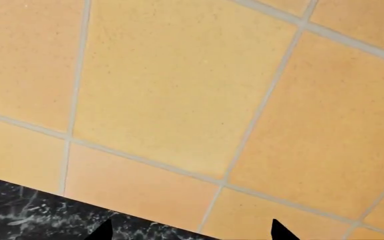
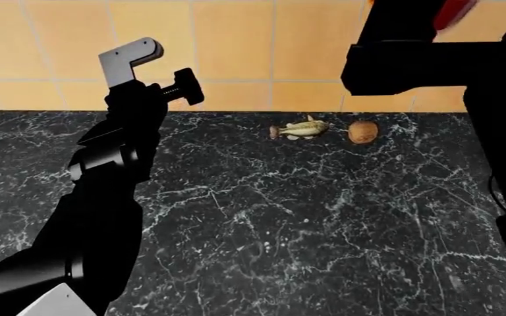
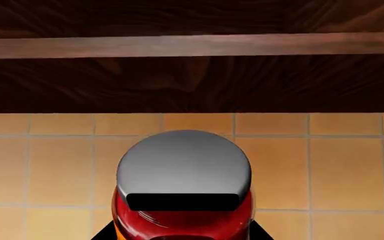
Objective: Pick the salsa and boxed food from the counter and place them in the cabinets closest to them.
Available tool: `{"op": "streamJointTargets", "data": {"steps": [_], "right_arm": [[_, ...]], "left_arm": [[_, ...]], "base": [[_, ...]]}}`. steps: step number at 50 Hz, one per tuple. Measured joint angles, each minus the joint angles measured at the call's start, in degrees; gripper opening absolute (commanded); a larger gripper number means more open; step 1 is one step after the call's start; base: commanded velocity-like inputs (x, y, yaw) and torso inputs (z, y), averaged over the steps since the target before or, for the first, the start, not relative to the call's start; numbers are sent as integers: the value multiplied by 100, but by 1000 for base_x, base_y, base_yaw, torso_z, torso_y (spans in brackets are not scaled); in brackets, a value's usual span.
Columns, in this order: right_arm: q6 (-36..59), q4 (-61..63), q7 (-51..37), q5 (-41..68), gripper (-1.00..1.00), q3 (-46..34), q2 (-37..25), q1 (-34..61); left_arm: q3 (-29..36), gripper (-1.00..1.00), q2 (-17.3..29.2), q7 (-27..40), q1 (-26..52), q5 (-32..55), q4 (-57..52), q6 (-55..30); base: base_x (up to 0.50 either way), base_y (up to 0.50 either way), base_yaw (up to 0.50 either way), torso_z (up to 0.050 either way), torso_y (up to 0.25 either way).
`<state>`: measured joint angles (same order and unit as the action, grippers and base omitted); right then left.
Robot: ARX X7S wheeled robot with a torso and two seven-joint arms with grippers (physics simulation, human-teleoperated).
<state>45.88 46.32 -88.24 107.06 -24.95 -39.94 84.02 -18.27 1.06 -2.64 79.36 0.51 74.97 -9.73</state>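
The salsa [image 3: 182,190], a red jar with a grey lid and a strip of orange label, sits between the fingers of my right gripper [image 3: 182,235], which is shut on it. The right wrist view shows it held high before the tiled wall, just below a dark wooden cabinet [image 3: 192,80]. In the head view only a red sliver of the salsa [image 2: 455,10] shows above my raised right arm [image 2: 411,59]. My left gripper [image 1: 192,235] is open and empty, facing the wall tiles over the back edge of the black marble counter [image 1: 18,215]. The boxed food is out of view.
A small yellowish food item [image 2: 304,128] and a brown round one [image 2: 363,130] lie at the back of the counter [image 2: 279,224] by the orange tiled wall [image 2: 235,52]. My left arm [image 2: 103,197] crosses the left of the head view.
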Motion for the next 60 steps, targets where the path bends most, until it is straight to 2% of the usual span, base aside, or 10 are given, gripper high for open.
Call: {"op": "streamJointTargets", "data": {"steps": [6, 12, 15, 19, 28, 37, 45, 60], "right_arm": [[-1586, 447, -88, 0, -100, -1814, -822, 1307], [-2976, 817, -131, -37, -100, -3729, -1358, 2851], [-3377, 936, -144, 25, -100, -4292, -1555, 3423], [-3598, 1010, -157, 204, -100, -4603, -1767, 3962], [-3284, 815, -177, 804, -100, -4196, -1945, 4613], [-2503, 257, -177, 1232, -100, -3397, -1681, 4883], [-1668, -518, -177, 1320, -100, -2769, -1064, 4987], [305, -2503, -177, 867, -100, -1474, 577, 5057]], "left_arm": [[9, 100, -1, 7, -2, -2, 0, 3], [23, 100, -3, 18, -3, -5, 1, 6], [31, 100, -4, 24, -3, -6, 1, 5], [43, 100, -6, 32, -4, -7, 1, 5], [77, 100, -8, 56, -8, -10, 1, 4], [109, 100, -10, 84, -7, -8, 1, -3], [127, 100, -9, 100, -6, -3, 1, -14], [144, 100, -8, 115, -5, 3, 1, -37]], "base": [[0, 0, 0, 0, 0], [0, 0, 0, 0, 0], [0, 0, 0, 0, 0], [0, 0, 0, 0, 0], [0, 0, 0, 0, 0], [0, 0, 0, 0, 1], [0, 0, 0, 0, 0], [0, 0, 0, 0, 0]]}}
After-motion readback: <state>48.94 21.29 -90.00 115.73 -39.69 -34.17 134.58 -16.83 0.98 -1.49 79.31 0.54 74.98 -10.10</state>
